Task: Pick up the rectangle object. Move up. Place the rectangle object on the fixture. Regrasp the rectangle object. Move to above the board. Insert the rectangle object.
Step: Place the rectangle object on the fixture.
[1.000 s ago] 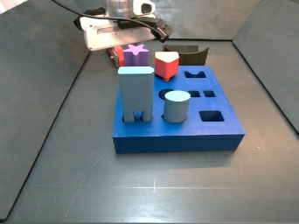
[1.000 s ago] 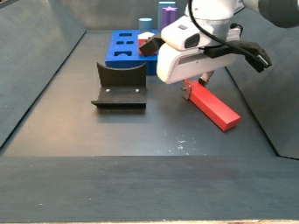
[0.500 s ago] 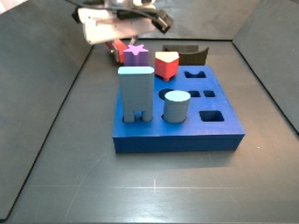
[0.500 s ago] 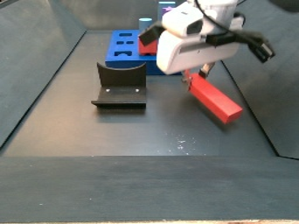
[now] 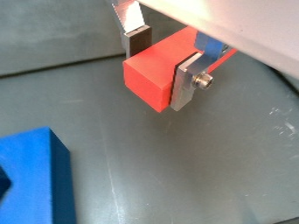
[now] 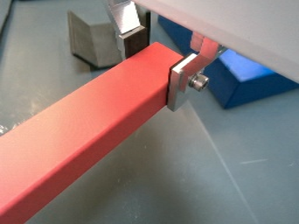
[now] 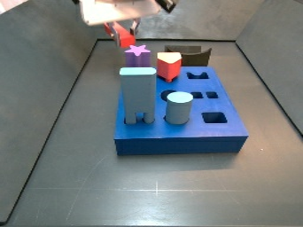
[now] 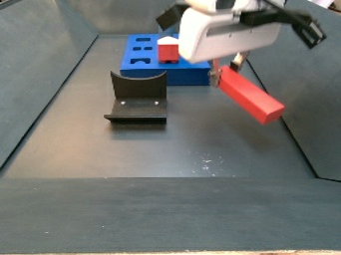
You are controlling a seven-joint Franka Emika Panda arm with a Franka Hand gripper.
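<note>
Tool (image 6: 162, 54) clamped on the rectangle object (image 6: 87, 144) near one end, silver fingers (image 5: 188, 80) pressed to opposite side faces in both wrist views. Block hangs about level in the air, clear of the floor. Fixture (image 8: 138, 96) sits on the floor beside it, apart, with nothing in it. Board (image 7: 182, 113) lies beyond, carrying a light-blue tall block (image 7: 136, 96), a cylinder (image 7: 179, 107) and a purple star piece (image 7: 138, 51).

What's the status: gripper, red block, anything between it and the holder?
Gripper shut on the red block, near one end. Block off the floor, about level, in a side view. Holder empty; nothing on the floor between.
</note>
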